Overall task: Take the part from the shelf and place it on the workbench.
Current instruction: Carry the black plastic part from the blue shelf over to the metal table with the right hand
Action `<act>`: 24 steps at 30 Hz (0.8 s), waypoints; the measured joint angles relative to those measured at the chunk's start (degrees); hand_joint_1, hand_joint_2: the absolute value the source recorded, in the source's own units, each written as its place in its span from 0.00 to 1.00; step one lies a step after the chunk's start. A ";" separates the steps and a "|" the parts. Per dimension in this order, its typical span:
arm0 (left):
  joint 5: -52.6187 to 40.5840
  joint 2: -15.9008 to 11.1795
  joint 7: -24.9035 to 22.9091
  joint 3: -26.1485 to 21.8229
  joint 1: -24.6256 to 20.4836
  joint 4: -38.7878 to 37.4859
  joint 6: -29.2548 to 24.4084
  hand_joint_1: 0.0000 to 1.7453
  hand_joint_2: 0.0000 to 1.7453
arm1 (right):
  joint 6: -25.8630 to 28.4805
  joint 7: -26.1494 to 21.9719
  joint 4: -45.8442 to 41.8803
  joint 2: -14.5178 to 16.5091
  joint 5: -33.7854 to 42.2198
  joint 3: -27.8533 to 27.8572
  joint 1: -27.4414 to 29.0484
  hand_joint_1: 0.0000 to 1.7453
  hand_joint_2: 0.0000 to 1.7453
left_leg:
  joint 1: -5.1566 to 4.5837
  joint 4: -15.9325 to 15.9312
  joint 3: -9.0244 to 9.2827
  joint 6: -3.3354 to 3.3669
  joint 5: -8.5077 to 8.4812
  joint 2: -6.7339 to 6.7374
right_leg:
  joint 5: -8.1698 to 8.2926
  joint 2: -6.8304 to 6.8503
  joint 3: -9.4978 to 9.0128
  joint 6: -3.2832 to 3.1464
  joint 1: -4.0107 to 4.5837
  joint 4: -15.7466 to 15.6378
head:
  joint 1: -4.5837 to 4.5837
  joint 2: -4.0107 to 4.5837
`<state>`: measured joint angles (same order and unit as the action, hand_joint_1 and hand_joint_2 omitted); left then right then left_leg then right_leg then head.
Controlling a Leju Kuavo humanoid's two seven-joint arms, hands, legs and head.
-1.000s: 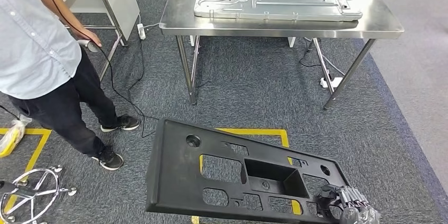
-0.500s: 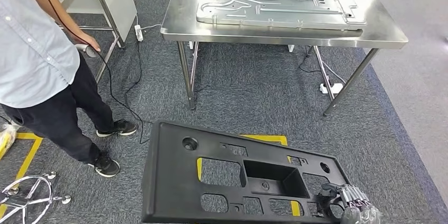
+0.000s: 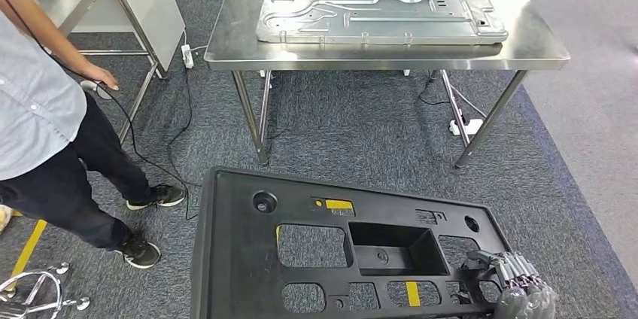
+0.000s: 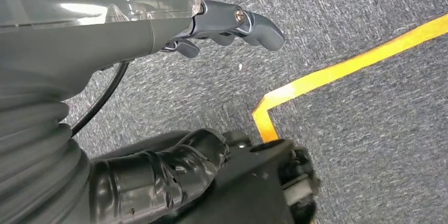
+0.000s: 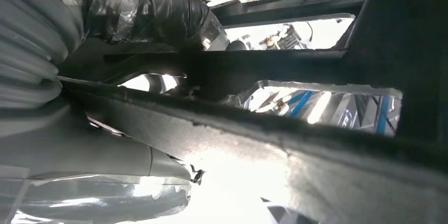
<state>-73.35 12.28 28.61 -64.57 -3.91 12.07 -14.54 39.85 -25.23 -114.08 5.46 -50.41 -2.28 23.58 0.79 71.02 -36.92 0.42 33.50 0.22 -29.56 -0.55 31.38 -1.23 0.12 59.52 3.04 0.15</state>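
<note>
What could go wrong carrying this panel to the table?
The black panel is large and the right hand grips it at one corner, so it may tilt or slip. The metal plate already covers much of the table. A person stands close on the left.

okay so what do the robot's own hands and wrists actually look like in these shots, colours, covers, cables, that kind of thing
The left hand has a blue-grey metallic finger with a visible screw, behind a grey ribbed cover under clear glossy film. A thin black cable loops beside it, and its thumb is wrapped in black tape. The right hand shows grey ribbed segments with dark fingers; its wrist view shows the same ribbed cover, black tape and crinkled film.
</note>
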 joint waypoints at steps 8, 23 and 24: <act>-0.24 -0.30 -0.16 0.26 0.17 0.00 0.39 0.00 1.00 | 0.00 0.63 -0.33 -1.58 0.35 0.67 -1.75 1.00 1.00 | -1.07 -12.61 4.91 2.42 -5.77 -0.17 | -1.47 -0.09 -1.69 2.00 -0.22 1.78 | -0.10 0.00; -0.68 -0.28 -0.26 0.41 -0.33 0.00 0.55 0.00 1.00 | -0.02 1.64 -0.33 -4.03 0.39 1.49 -3.83 1.00 1.00 | -0.16 -11.83 10.43 -0.41 -1.35 -0.15 | 2.34 0.52 3.38 1.51 -1.24 0.72 | 0.03 -0.01; -0.71 -0.28 -0.25 0.42 -0.37 0.00 0.55 0.00 1.00 | -0.02 1.71 -0.40 -4.08 0.40 1.54 -3.99 1.00 1.00 | -0.09 -9.70 9.48 -0.53 -0.81 -0.14 | 2.13 0.48 2.81 1.10 -1.23 0.53 | -0.01 -0.01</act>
<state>-74.06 12.00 28.36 -64.16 -4.28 12.07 -13.99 39.82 -23.53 -114.48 1.38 -50.01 -0.74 19.59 0.70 61.31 -27.44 -0.11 32.70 0.08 -27.43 -0.06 34.19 -0.13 -1.11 60.05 3.04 0.15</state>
